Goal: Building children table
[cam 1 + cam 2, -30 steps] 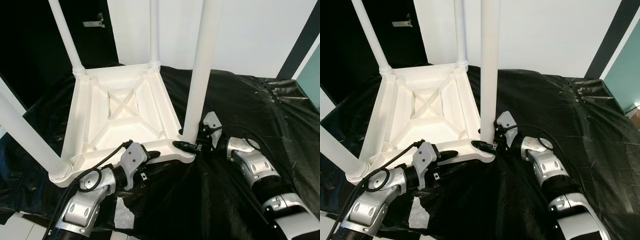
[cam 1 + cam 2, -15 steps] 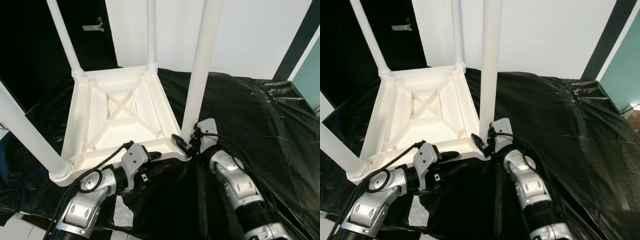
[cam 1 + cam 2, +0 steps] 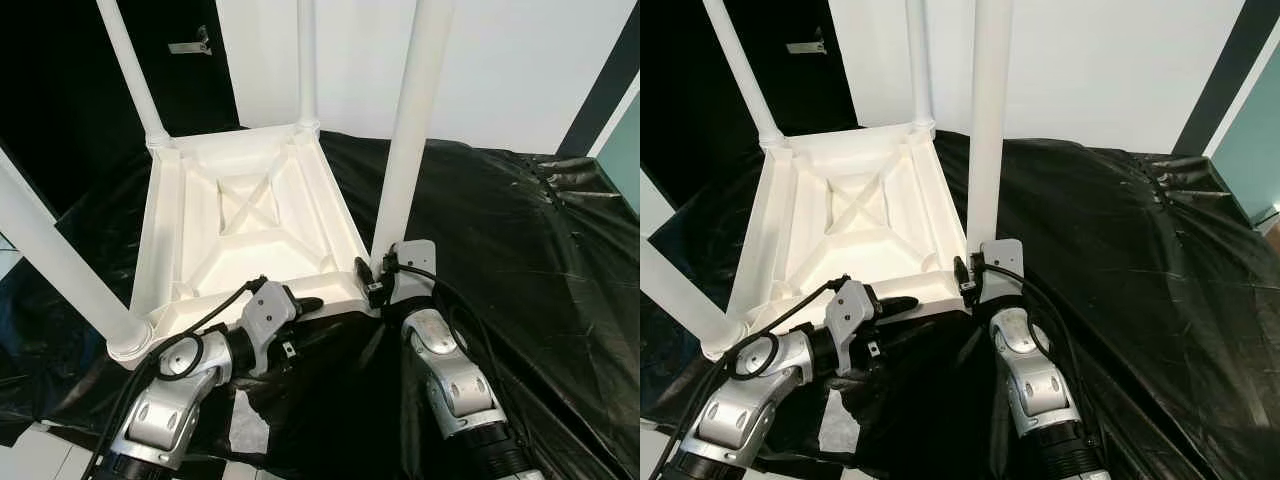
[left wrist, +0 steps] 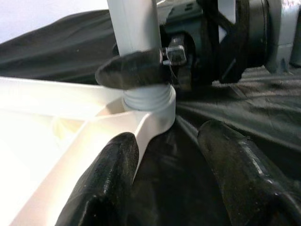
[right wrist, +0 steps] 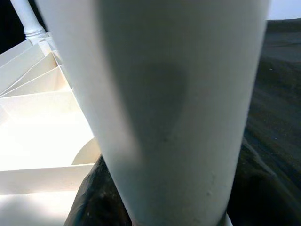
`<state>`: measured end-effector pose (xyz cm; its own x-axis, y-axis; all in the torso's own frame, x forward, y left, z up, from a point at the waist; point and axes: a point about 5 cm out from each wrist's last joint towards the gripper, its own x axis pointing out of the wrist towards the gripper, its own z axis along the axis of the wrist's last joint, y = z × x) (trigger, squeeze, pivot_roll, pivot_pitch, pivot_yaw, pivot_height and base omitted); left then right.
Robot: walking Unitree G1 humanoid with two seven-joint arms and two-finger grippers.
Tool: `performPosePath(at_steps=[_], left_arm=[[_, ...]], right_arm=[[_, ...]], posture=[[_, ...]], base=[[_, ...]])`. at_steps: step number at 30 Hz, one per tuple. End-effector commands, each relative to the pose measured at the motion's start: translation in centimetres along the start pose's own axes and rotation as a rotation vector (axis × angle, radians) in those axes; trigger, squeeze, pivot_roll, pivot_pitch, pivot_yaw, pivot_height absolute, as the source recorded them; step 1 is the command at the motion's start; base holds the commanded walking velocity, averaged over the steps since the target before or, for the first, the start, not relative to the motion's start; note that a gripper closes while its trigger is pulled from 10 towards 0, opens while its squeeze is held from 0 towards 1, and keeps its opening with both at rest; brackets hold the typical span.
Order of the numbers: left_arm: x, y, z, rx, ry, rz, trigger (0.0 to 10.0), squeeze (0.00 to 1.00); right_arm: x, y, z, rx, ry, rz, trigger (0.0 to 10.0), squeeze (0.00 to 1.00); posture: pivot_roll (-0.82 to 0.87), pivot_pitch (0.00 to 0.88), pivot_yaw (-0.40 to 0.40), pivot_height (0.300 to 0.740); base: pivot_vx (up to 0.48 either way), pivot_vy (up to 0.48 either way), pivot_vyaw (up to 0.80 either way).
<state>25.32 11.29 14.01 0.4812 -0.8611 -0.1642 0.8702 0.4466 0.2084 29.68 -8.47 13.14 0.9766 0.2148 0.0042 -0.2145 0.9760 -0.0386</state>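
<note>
White children table (image 3: 245, 225) upside down on black plastic sheet (image 3: 520, 240), four legs up. Right pincer (image 3: 368, 283) at base of near right leg (image 3: 410, 130), fingers around it. Left pincer (image 3: 305, 305) at near edge of tabletop frame, fingers' state unclear. White wall (image 3: 520, 60) behind.

Tops of all four table legs (image 3: 415, 120) cut off by frame, right hand (image 3: 372, 283) fingertips hidden behind near leg
</note>
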Motion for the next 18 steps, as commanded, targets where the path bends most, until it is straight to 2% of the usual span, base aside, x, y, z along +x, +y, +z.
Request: performPosePath(at_steps=[1,4,5,7,8,13,18], left_arm=[[0.1,0.3,-0.1,0.002,0.01,0.027,10.0,0.0],[0.2,0.3,-0.1,0.002,0.008,0.03,10.0,0.0],[0.2,0.3,0.0,0.002,0.006,0.031,10.0,0.0],[0.2,0.3,0.0,0.003,0.006,0.032,10.0,0.0],[0.2,0.4,0.0,0.003,0.005,0.033,10.0,0.0],[0.0,0.4,0.0,0.002,0.006,0.039,10.0,0.0],[-0.2,0.5,-0.1,-0.001,0.009,0.047,10.0,0.0]], right_arm=[[0.1,0.8,0.8,0.021,-0.033,-0.003,10.0,0.0],[0.1,1.0,0.8,0.021,-0.036,0.015,10.0,0.0],[0.1,1.1,0.9,0.015,-0.04,0.024,10.0,0.48],[0.1,1.1,1.0,0.011,-0.041,0.028,10.0,0.48],[0.0,1.0,1.0,0.012,-0.044,0.039,10.0,1.0],[-0.8,0.7,1.0,0.009,-0.063,0.091,10.0,1.0],[-2.3,-1.5,0.9,-0.013,-0.089,0.199,10.0,1.0]], posture=[[0.01,0.0,-0.009,0.74],[0.01,0.0,-0.009,0.74],[0.01,0.0,-0.011,0.74],[0.01,0.0,-0.011,0.74],[0.01,0.0,-0.011,0.74],[0.01,0.0,-0.017,0.74],[0.0,0.0,-0.017,0.74]], base=[[0.0,0.0,0.0],[0.0,0.0,0.0],[0.0,0.0,0.0],[0.0,0.0,0.0],[0.0,0.0,0.0],[0.0,0.0,0.0],[0.0,0.0,0.0]])
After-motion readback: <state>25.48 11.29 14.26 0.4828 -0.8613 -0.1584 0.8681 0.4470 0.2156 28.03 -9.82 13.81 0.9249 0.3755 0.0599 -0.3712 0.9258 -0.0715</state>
